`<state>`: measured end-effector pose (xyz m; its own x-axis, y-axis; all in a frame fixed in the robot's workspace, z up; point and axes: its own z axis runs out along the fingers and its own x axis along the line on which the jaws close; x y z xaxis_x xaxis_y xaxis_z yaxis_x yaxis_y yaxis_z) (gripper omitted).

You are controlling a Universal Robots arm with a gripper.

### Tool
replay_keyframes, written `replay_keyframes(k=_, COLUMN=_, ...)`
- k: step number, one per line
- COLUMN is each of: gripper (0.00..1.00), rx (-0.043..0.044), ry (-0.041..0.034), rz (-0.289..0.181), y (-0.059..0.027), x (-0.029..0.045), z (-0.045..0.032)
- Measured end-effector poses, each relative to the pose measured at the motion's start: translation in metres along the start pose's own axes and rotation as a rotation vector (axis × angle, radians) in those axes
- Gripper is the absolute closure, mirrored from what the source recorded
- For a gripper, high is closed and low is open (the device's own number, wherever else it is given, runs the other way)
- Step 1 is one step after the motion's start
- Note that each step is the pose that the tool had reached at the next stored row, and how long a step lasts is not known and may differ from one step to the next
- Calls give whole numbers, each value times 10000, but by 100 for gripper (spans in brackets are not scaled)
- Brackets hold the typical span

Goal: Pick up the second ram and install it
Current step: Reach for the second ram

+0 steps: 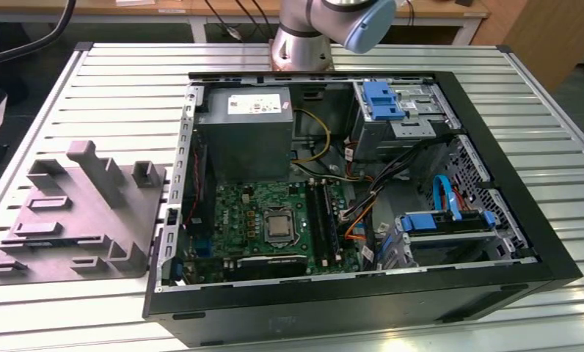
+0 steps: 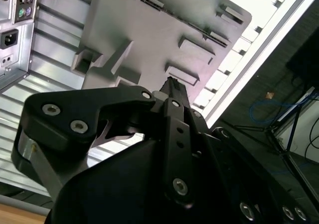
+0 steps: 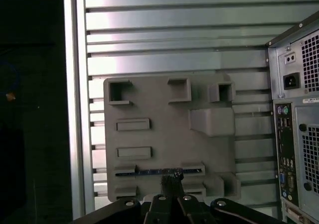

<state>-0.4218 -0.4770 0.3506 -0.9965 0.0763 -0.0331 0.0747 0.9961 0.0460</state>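
Observation:
The second ram [image 3: 144, 172] is a thin dark stick standing on edge in a long slot of the grey holder block [image 3: 164, 109]. In the first wrist view my gripper [image 3: 172, 175] hangs well above the block, its tips lined up over the middle of that stick. The two black fingers [image 2: 172, 92] are pressed together with nothing seen between them. The holder block [image 1: 77, 220] lies on the table at the exterior view's left, beside the open computer case [image 1: 361, 293]. Inside the case are the green motherboard [image 1: 257, 202] and its long black slots [image 1: 323, 213].
The case's rear panel with ports [image 3: 294, 134] is close to the block. The slatted metal table [image 1: 125, 81] ends near the block at an edge rail [image 3: 77, 109]. The arm's base [image 1: 302, 44] stands behind the case. A power supply [image 1: 243, 136] and blue drive brackets [image 1: 449, 224] fill the case.

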Motion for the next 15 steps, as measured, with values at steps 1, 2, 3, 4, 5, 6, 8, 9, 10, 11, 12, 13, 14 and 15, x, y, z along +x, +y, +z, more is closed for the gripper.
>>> replay_keyframes(k=1, gripper=90, rx=-1, ry=-1, rz=0, y=-18, x=0, z=9)
replay_keyframes(k=2, gripper=90, rx=-1, ry=-1, rz=-1, y=-35, x=-1, z=18)
replay_keyframes(k=3, gripper=90, rx=-1, ry=-1, rz=0, y=-48, x=0, z=27)
replay_keyframes(k=4, gripper=90, rx=0, ry=-2, rz=0, y=-59, x=0, z=34)
replay_keyframes(k=5, gripper=90, rx=2, ry=-1, rz=0, y=-69, x=0, z=41)
replay_keyframes(k=6, gripper=90, rx=3, ry=-1, rz=0, y=-80, x=1, z=47)
replay_keyframes(k=8, gripper=90, rx=5, ry=-2, rz=0, y=-99, x=1, z=62)
replay_keyframes(k=9, gripper=90, rx=5, ry=-3, rz=0, y=-101, x=2, z=66)
replay_keyframes(k=10, gripper=90, rx=6, ry=-2, rz=0, y=-101, x=1, z=66)
replay_keyframes(k=11, gripper=90, rx=6, ry=-2, rz=1, y=-101, x=1, z=66)
replay_keyframes(k=12, gripper=90, rx=12, ry=-2, rz=-1, y=-102, x=1, z=66)
replay_keyframes(k=13, gripper=90, rx=16, ry=-2, rz=-1, y=-102, x=1, z=66)
replay_keyframes(k=14, gripper=90, rx=16, ry=-3, rz=-1, y=-102, x=1, z=66)
replay_keyframes(k=15, gripper=90, rx=17, ry=-3, rz=-1, y=-102, x=1, z=66)
